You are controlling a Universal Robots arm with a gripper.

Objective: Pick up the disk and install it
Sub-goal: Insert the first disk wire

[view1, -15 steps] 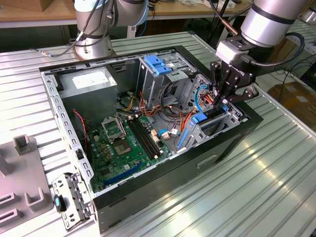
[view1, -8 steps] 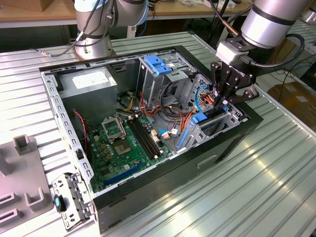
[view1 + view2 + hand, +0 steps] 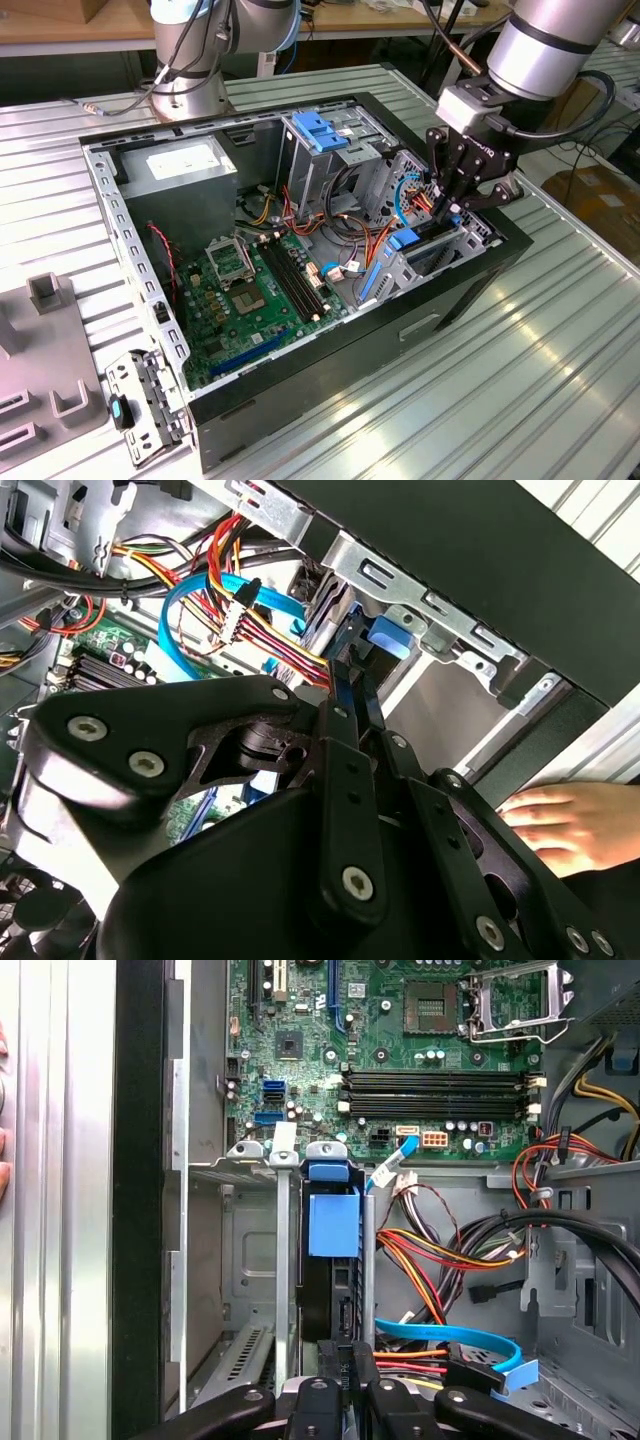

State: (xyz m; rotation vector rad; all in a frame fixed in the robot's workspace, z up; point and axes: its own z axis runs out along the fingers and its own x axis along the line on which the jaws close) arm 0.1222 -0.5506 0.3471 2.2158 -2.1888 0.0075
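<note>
The black gripper (image 3: 452,205) has its fingers closed on the flat silver-metal disk (image 3: 333,1260) with blue plastic rails, standing edge-on in the grey metal drive bay (image 3: 250,1260). Misaligned rails could probably jam against the slot's stamped sheet-metal walls; nearby red, yellow and blue cables (image 3: 440,1260) might snag.

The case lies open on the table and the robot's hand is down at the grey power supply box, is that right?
Not quite. In the exterior view the case lies open on the table, but the hand is down at the drive cage on that view's right; the grey power supply box sits apart on its left.
</note>
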